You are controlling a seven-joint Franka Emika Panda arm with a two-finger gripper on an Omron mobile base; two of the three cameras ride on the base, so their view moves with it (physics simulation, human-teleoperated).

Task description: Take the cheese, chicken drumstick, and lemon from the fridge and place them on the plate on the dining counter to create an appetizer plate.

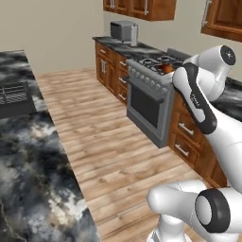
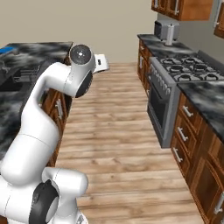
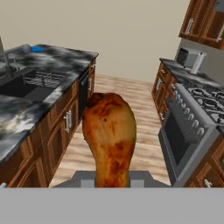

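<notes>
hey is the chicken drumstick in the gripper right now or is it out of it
In it. In the hand view the chicken drumstick stands up from the gripper, fat end up, thin end down between the shut fingers, above the wooden floor.

The dining counter (image 3: 26, 109) bears a blue plate (image 3: 38, 49).

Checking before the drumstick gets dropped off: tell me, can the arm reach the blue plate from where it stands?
Probably not yet. The gripper is shut on the chicken drumstick, but the plate is only a blue sliver at the far end of the dining counter, past the sink.
</notes>
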